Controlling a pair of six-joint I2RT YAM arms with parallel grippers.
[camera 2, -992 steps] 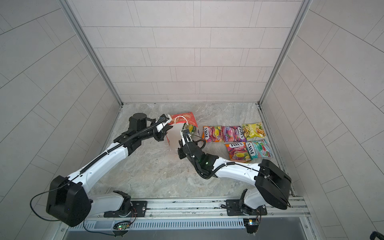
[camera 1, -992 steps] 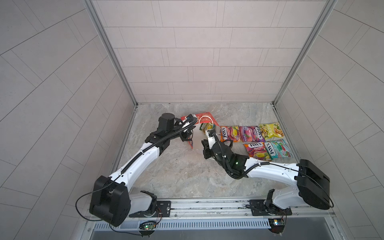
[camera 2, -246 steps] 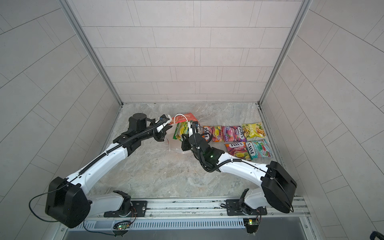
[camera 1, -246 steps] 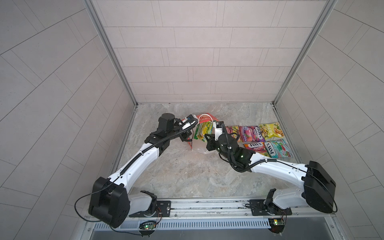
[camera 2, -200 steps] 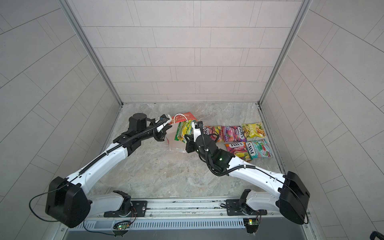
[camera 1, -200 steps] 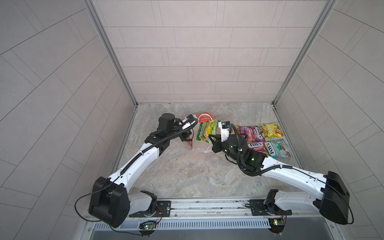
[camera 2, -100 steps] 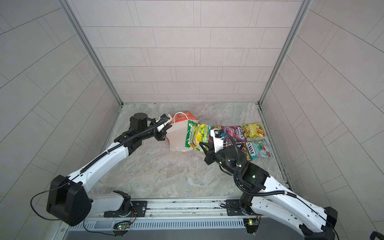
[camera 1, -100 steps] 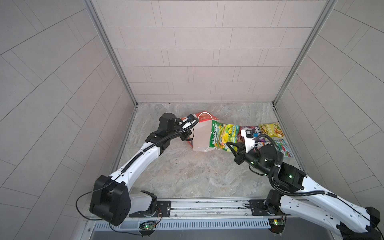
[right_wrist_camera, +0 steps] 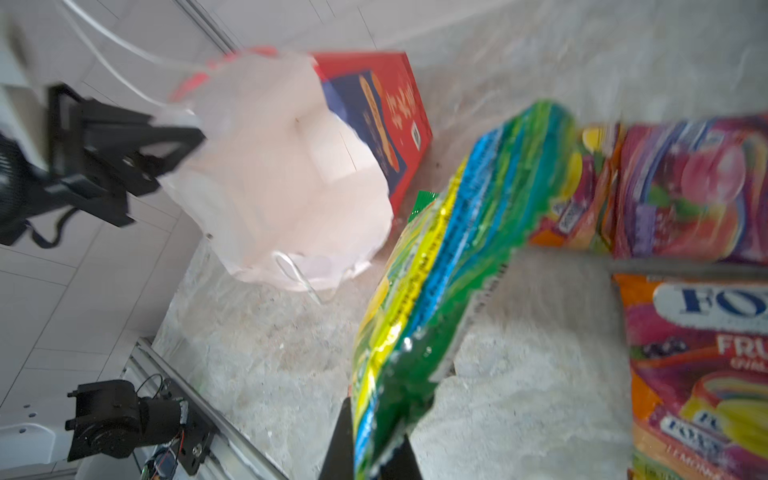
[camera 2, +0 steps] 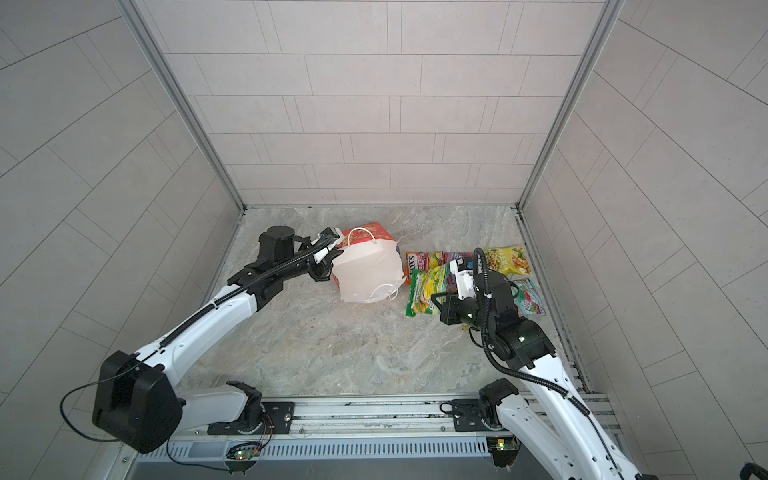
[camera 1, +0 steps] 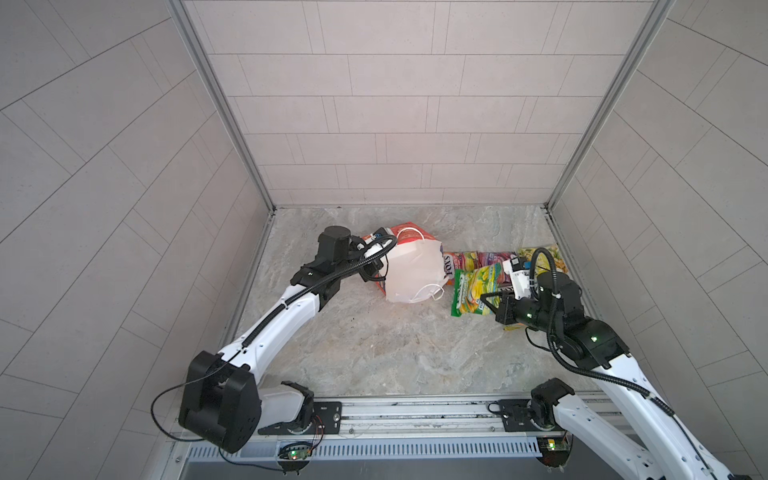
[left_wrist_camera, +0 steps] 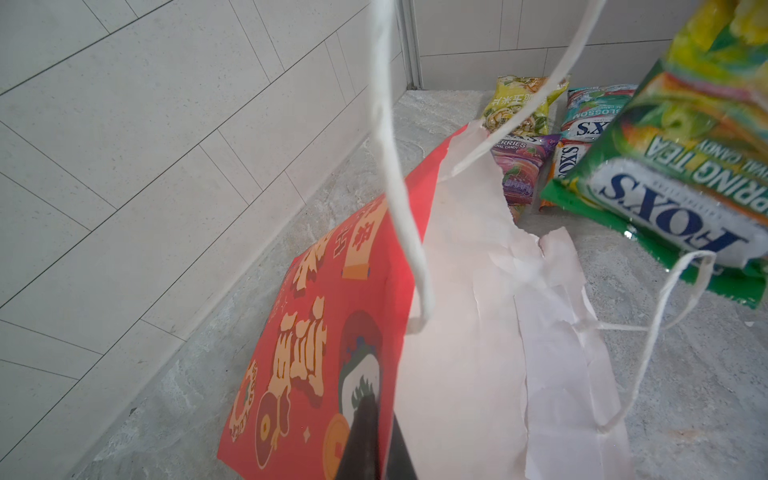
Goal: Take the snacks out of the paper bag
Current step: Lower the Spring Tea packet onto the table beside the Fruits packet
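I'm holding the green packet (camera 1: 473,291) clamped in my right hand (camera 1: 487,300), clear of the paper bag (camera 1: 411,274) (left hand (camera 1: 376,272) pinching its rim), aiming it flat onto bare counter (camera 1: 395,345) beside the other snacks (camera 1: 469,261).

Bright, even diffuse light, shadows faint. Both top views sharp (wide-angle stretch at edges). Right wrist view motion-blurred, green packet (right_wrist_camera: 436,291) smeared; left wrist: near cord handle (left_wrist_camera: 389,166) out of focus.

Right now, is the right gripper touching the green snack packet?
Touching. The right wrist view shows the right gripper pinched shut on one edge of the green packet, with a dark finger pressed against each face and no gap.
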